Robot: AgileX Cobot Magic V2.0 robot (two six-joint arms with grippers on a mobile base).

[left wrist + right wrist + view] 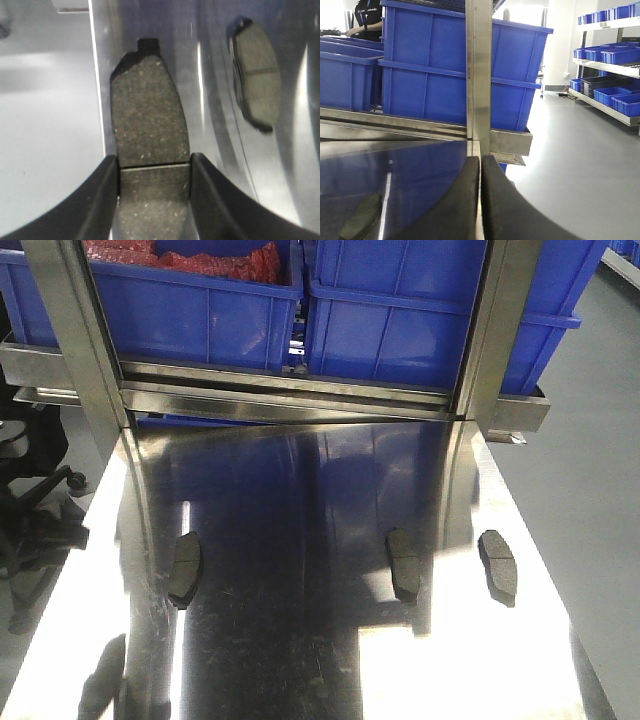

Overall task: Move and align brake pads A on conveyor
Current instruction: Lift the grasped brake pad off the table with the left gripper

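Observation:
Three brake pads A lie on the shiny steel conveyor (300, 660) in the front view: one at the left (184, 570), one right of centre (403, 564) and one near the right edge (498, 565). Only my left gripper shows in that view. In the left wrist view my left gripper (154, 161) is shut on a grey-brown brake pad (148, 120), with its black fingers (100, 200) pressed against the pad's two long sides at the centre groove. Another pad (256, 80) lies to its right. My right gripper (480, 161) is shut on nothing. A pad's end (362, 217) shows at its lower left.
Blue bins (380, 320) sit on a steel rack behind the conveyor, one holding red material (200, 260). Steel uprights (490, 330) stand at the conveyor's far edge. Grey floor (570, 165) lies to the right, with shelving of blue bins (615, 55) beyond.

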